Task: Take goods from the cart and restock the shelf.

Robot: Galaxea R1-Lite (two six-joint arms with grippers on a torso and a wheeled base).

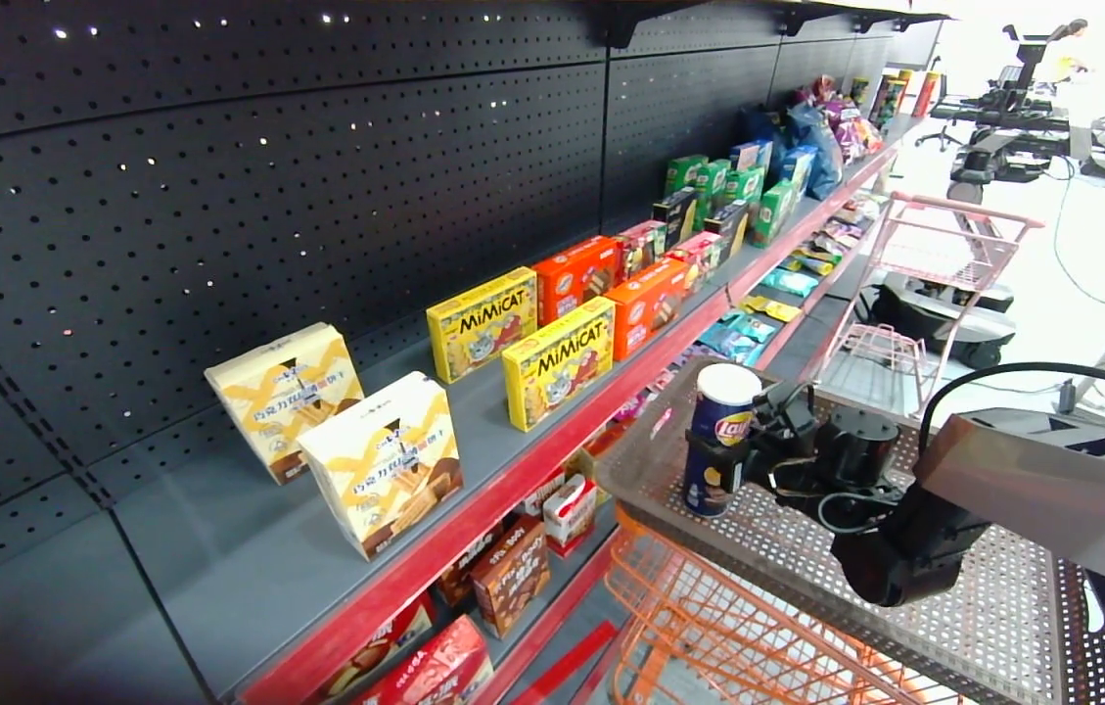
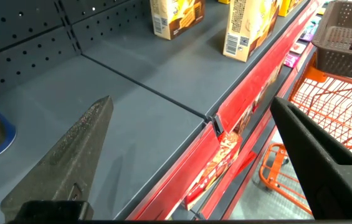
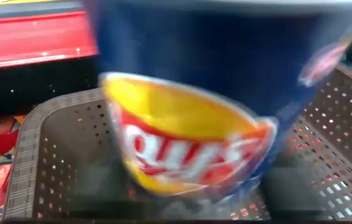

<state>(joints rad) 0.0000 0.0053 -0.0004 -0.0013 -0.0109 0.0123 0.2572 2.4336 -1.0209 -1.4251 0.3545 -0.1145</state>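
A: Right, head view first: where's the chip canister [image 1: 720, 441]?
B: Upright, just off the shelf [image 1: 249, 548] front, at the cart tray [image 1: 904, 607] corner nearest it. The right gripper [image 1: 716, 464] is clamped round its middle.
A: Left wrist view?
B: The left gripper [image 2: 191, 158] hangs over the shelf's bare board, fingers spread wide, holding nothing.
A: Right wrist view?
B: Canister close up, tray behind. I'd lift straight, keep it vertical, clear the shelf's red lip [image 1: 474, 519], and set it beside the cream boxes [image 1: 381, 460].

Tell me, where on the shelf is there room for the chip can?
The grey shelf is bare left of the cream boxes, and in a narrow gap before the yellow boxes. Farther right, boxes crowd together.
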